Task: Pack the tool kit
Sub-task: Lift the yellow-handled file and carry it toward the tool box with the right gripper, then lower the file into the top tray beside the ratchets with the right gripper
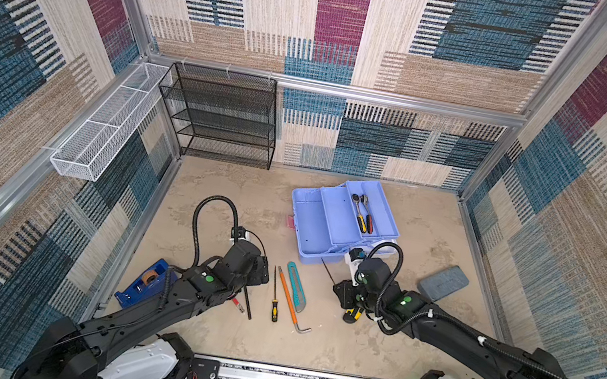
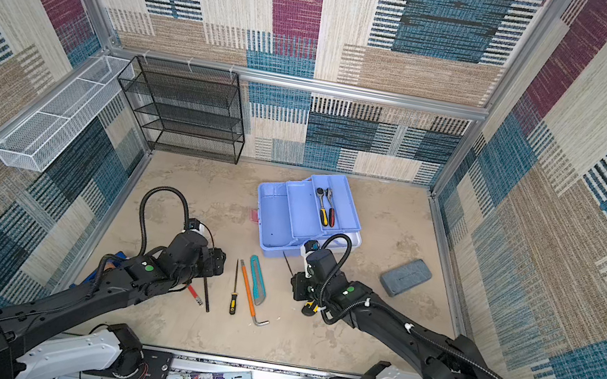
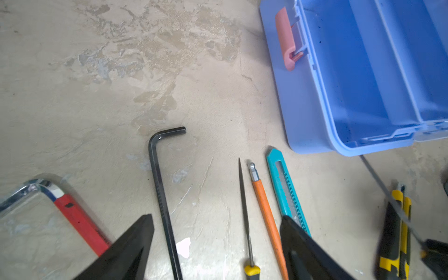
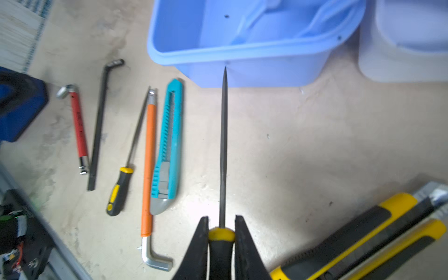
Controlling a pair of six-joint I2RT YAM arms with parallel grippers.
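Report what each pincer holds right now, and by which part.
The right pincer is shut on a needle file, gripping its yellow-and-black handle at the yellow collar. The left pincer is open and holds nothing.

Both top views look steeply down from high behind the arm bases [image 1: 136, 363] toward the back wall [image 1: 385, 146], covering the whole surface [image 1: 348, 354]; they differ only by a slight sideways offset. The left wrist view sits low and close over the surface, facing the tool kit box [image 3: 351, 84]. The right wrist view, equally close, looks along the needle file [image 4: 223, 145] to the same box. Both wrist views share the teal cutter [image 3: 284, 189] and orange hex key [image 3: 265, 208].
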